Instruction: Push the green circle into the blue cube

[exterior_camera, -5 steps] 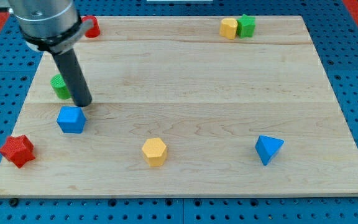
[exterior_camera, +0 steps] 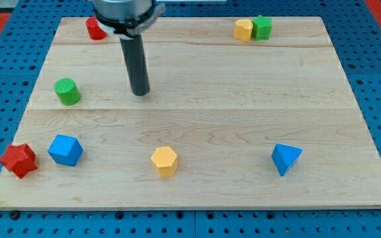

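Observation:
The green circle (exterior_camera: 67,91), a short cylinder, stands on the wooden board (exterior_camera: 197,112) at the view's left. The blue cube (exterior_camera: 65,150) sits below it, near the view's bottom left, well apart from it. My tip (exterior_camera: 139,94) rests on the board to the right of the green circle, about level with it and not touching any block.
A red star-shaped block (exterior_camera: 18,160) lies just left of the blue cube. A red block (exterior_camera: 96,29) is at the top left, to the left of the rod. A yellow block (exterior_camera: 243,30) and a green block (exterior_camera: 262,28) touch at the top. A yellow hexagon (exterior_camera: 165,160) and a blue triangle (exterior_camera: 286,158) sit at the bottom.
My tip has moved right and slightly up, away from the green circle. The blue cube now sits lower and a little further left. The green circle is fully uncovered.

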